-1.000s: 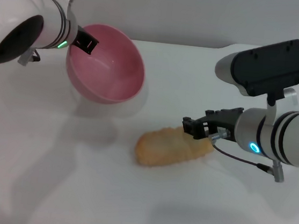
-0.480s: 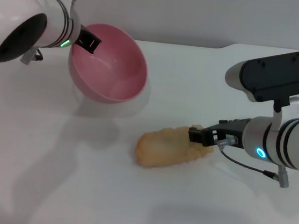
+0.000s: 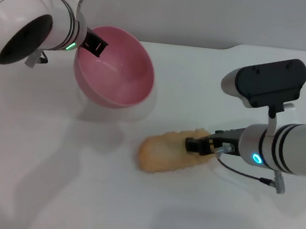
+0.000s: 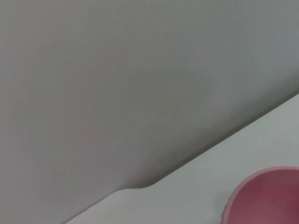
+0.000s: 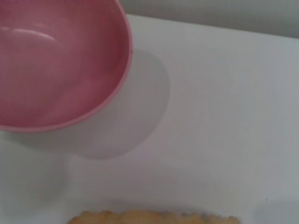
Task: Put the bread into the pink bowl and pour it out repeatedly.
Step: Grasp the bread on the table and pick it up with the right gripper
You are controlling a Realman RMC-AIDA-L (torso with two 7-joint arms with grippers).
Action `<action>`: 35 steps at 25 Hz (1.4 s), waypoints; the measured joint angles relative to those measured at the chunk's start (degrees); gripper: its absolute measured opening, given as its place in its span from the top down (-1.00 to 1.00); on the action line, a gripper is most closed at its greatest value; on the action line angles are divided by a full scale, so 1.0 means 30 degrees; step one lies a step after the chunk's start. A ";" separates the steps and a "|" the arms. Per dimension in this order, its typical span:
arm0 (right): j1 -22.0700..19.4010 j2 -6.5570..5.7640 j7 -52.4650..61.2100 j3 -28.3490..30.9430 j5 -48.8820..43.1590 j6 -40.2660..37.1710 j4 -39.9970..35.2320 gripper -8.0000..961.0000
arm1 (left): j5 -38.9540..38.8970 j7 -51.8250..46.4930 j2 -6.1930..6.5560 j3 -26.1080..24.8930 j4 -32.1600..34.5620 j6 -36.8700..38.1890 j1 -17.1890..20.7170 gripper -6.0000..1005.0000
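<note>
Upper left of the head view, the left gripper (image 3: 94,46) pinches the rim of the bowl (image 3: 116,71), holding it tilted off the desk (image 3: 51,180), mouth facing the bread (image 3: 165,151), likely ready to receive it. Lower centre, the bread lies flat, tan side up. The right gripper (image 3: 198,144) is at its right end, apparently closing around it.

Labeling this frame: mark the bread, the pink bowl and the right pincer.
bread (image 3: 162,150): head view, on the loaf's plain tan surface, left of the pincer.
pink bowl (image 3: 118,80): head view, on its empty inner wall.
right pincer (image 3: 194,144): head view, at the fingertips on the bread's right end.
</note>
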 joint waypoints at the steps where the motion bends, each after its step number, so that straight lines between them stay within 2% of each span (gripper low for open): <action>1: 0.0032 0.0005 -0.0042 -0.0009 0.0076 -0.0064 0.0111 -0.51 | 0.0000 0.0000 0.0000 0.0000 0.0000 0.0000 0.0000 0.79; 18: 0.0825 0.0016 -0.0082 0.0102 0.0403 -0.0686 0.2308 -0.46 | -0.0028 -0.0001 0.0011 0.0000 -0.0006 0.0000 -0.0205 0.79; 22: 0.0895 -0.0034 -0.0242 0.0099 0.0249 -0.0594 0.2319 -0.36 | -0.0025 -0.0001 0.0031 0.0000 -0.0027 0.0002 -0.0206 0.79; 29: 0.0706 -0.0052 -0.0497 0.0137 0.0180 -0.0630 0.1707 -0.21 | -0.0024 -0.0001 0.0031 0.0000 -0.0032 0.0001 -0.0221 0.79; 35: -0.0049 -0.0078 -0.0562 0.0564 -0.0500 -0.0283 -0.0344 -0.09 | -0.0024 -0.0001 0.0031 -0.0001 -0.0032 0.0068 -0.0132 0.79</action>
